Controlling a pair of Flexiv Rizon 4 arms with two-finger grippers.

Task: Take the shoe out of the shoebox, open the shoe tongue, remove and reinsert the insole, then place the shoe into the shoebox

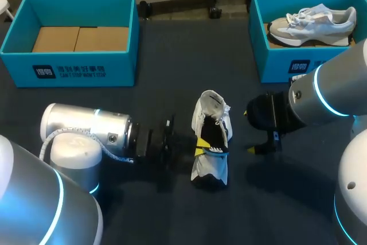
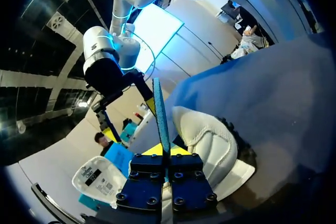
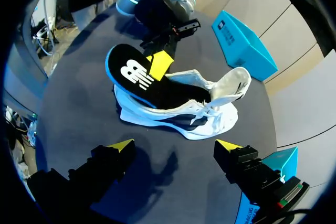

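Note:
A white shoe (image 1: 211,120) lies on the dark table's middle, tongue folded back. Its black insole (image 3: 137,81), blue along the edge, sticks out over the heel. My left gripper (image 1: 199,146) comes in from the left and is shut on that insole; in the left wrist view the insole (image 2: 160,111) stands edge-on between my left gripper's (image 2: 167,153) fingers, with the shoe (image 2: 212,148) beside it. My right gripper (image 1: 258,144) hangs open just right of the shoe, touching nothing. In the right wrist view my right gripper (image 3: 176,148) stands wide, short of the shoe (image 3: 207,116).
A teal shoebox (image 1: 80,64) at the back left holds only its cardboard floor. A second teal shoebox (image 1: 275,55) at the back right holds another pale shoe (image 1: 312,24). The shoe lies between the two arms.

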